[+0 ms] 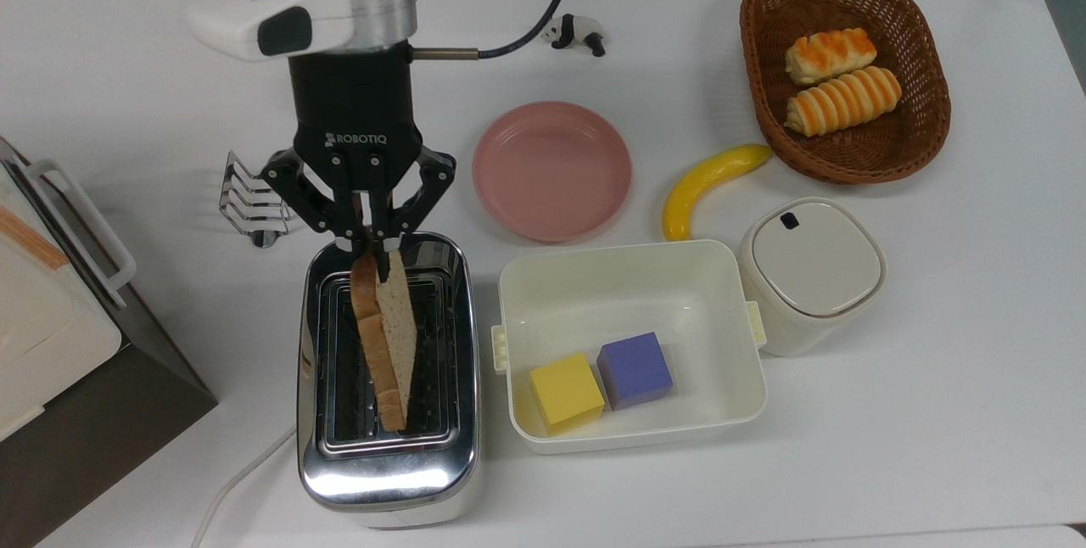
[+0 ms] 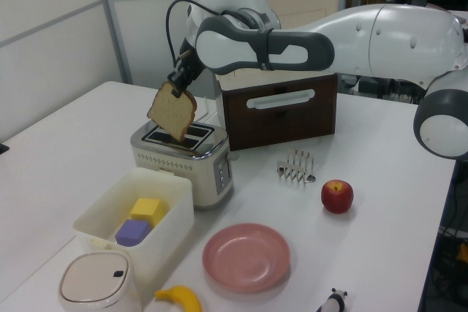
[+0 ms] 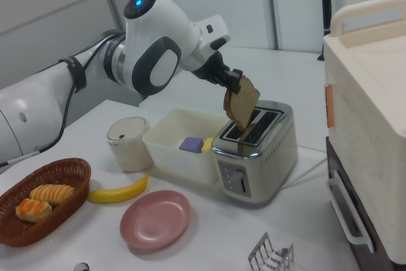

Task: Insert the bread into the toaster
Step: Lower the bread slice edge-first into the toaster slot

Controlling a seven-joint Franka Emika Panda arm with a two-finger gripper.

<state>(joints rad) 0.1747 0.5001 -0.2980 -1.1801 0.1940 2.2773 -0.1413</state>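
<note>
White tabletop (image 1: 933, 361) held the toaster (image 1: 388, 378) between seven and eight o'clock. Your gripper (image 1: 372, 244) pinched the bread (image 1: 386, 336) above a slot; you were lowering it and hadn't released it.

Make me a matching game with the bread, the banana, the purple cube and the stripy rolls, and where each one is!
Things:
1. bread
2. banana
3. purple cube
4. stripy rolls

Places:
A. in the brown wicker basket
B. held by the gripper above the toaster
C. in the white box, beside the yellow cube
D. lying on the table between the pink plate and the basket

Pairs: 1-B, 2-D, 3-C, 4-A
</note>
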